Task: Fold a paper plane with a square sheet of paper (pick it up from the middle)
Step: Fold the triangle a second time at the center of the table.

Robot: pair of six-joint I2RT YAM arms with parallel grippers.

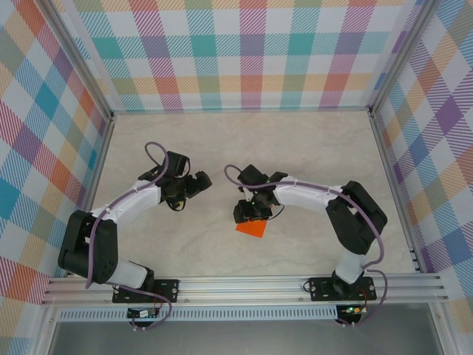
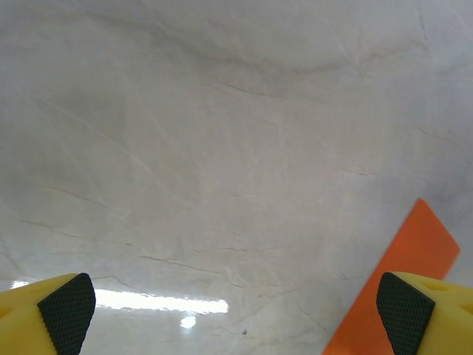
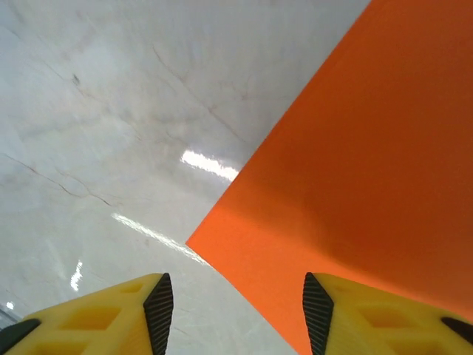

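paper (image 1: 251, 228): orange, lying on worktop (image 1: 310, 155). right pincer (image 3: 233, 310): over paper's corner, fingers apart, gripping nothing. left pincer (image 2: 236, 310): near paper, over bare worktop, fingers wide apart.

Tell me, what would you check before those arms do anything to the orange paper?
1. The paper lies flat on the table: ok.
2. The right gripper is open: ok, jaws apart.
3. The right gripper is over the paper's middle: not ok; it sits at a corner.
4. The left gripper is open: ok, jaws wide.
5. The left gripper is clear of the paper: ok; it is above the table, beside the paper.
6. The paper is unfolded: cannot tell; the arm hides part of it from above.
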